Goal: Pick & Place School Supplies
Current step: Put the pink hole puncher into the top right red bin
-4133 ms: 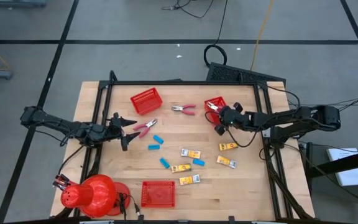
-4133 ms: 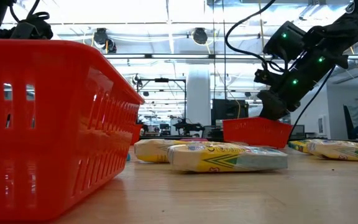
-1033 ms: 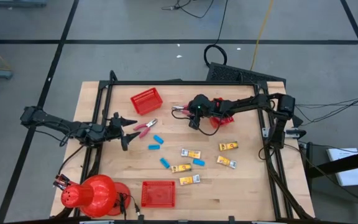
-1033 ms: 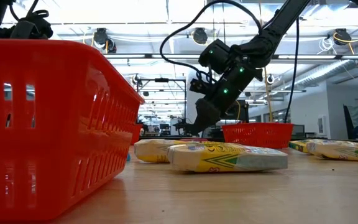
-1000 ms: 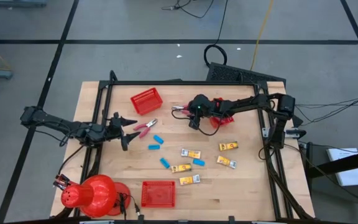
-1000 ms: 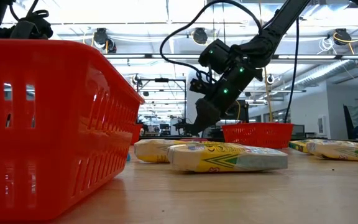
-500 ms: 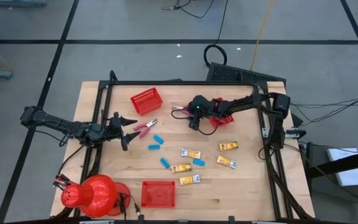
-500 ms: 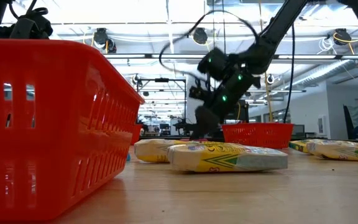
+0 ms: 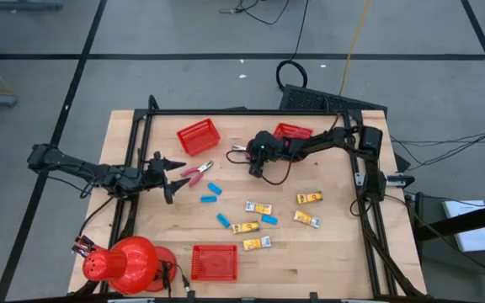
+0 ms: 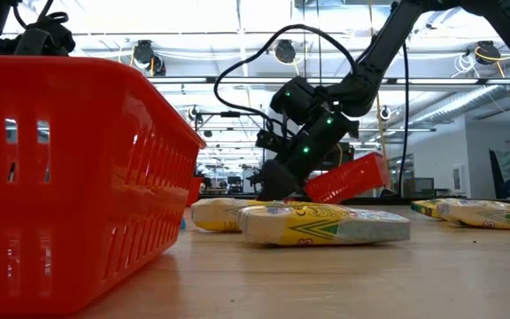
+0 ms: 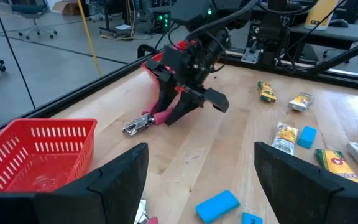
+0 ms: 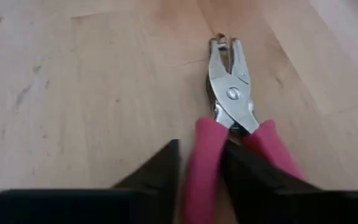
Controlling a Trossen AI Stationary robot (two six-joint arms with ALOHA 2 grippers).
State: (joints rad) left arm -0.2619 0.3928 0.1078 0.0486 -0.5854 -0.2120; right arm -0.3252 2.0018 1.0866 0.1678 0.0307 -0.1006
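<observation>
Gripping one pink handle of the pink-handled pliers (image 12: 232, 118), the right end effector (image 12: 199, 168) sits low on the wooden surface (image 9: 327, 236); the metal jaws point ahead of its fingers. A red basket (image 9: 292, 131) lies just behind that arm. Left end effector (image 9: 168, 175) waits released, with another red-handled tool (image 9: 195, 173) just ahead.

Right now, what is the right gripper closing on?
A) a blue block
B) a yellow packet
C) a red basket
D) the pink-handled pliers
D: in the right wrist view the right gripper has its dark fingers on either side of one handle of the pink-handled pliers, which lie on the table.
</observation>
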